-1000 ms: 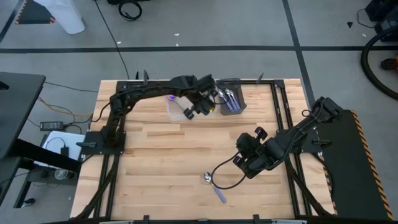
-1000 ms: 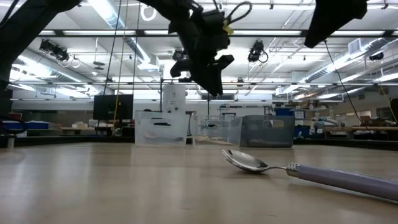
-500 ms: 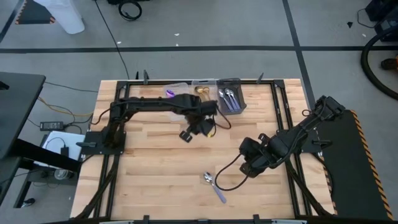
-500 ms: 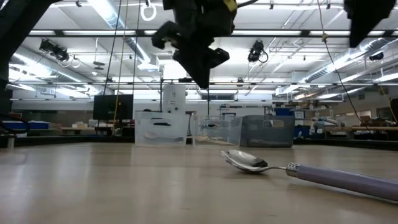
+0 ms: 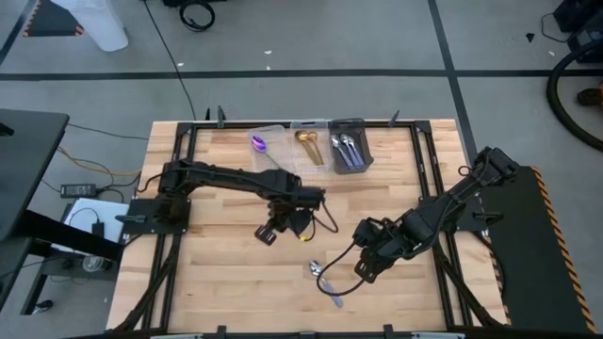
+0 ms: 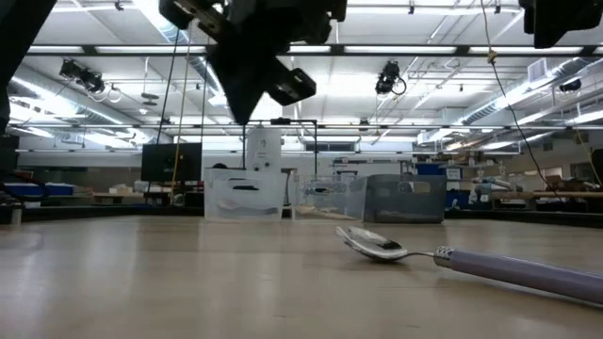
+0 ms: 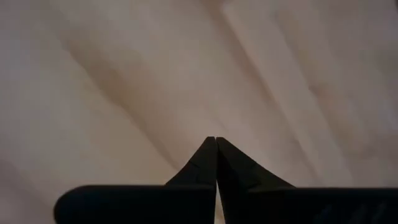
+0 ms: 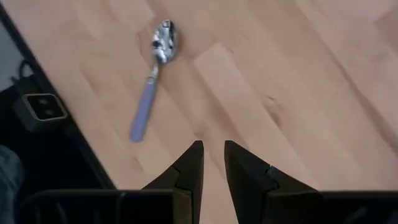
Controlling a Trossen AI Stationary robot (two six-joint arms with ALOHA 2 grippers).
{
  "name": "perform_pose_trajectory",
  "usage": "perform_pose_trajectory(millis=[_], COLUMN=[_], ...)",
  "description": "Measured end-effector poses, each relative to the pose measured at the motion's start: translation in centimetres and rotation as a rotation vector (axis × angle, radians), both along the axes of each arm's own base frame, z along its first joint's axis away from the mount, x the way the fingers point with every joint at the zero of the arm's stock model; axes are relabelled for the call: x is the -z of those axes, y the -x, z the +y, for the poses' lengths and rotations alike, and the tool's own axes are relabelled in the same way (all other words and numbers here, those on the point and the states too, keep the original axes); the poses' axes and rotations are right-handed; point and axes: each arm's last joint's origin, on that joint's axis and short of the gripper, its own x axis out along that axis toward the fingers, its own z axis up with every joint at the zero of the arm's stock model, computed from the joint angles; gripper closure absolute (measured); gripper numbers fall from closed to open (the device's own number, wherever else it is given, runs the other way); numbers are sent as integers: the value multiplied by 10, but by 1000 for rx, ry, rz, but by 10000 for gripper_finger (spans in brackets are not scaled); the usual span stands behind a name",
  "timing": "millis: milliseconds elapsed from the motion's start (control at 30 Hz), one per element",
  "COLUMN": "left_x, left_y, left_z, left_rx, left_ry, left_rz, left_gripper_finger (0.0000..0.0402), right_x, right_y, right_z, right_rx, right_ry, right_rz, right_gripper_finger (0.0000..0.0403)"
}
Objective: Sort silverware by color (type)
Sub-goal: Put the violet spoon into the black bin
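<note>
One lilac-handled silver spoon (image 5: pixel 327 282) remaining; left gripper (image 5: pixel 267 233), pinched empty, retreating from bins; right gripper (image 5: pixel 362 268), slightly parted, empty, approaching it.

The whole desk (image 5: pixel 236 254) is seen straight down from overhead. From desk height, a level look is taken toward the far bins. The spoon (image 8: pixel 152 78) is shared by overhead, low and right-wrist views.

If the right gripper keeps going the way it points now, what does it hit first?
Most likely bare table. The right gripper, fingers slightly apart and empty, aims down at the wood; the spoon lies off to one side of that line, not between the fingers. Depth is hard to judge.
</note>
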Motion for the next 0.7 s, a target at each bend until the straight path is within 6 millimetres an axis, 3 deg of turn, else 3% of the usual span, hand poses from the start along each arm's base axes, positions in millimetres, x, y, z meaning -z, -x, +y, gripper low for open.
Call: perform_pose_trajectory(millis=[433, 700], left_x=[20, 44], left_y=[35, 50], left_z=[-54, -68], left_rx=[-84, -128], left_ry=[127, 125], left_rz=[264, 379], left_gripper_finger=[389, 390], right_x=[0, 6], right_y=[-6, -19], right_z=[-1, -2], right_rx=[-5, 0], right_ry=[-51, -73], right_rz=[-6, -34], right_gripper_finger=[327, 327])
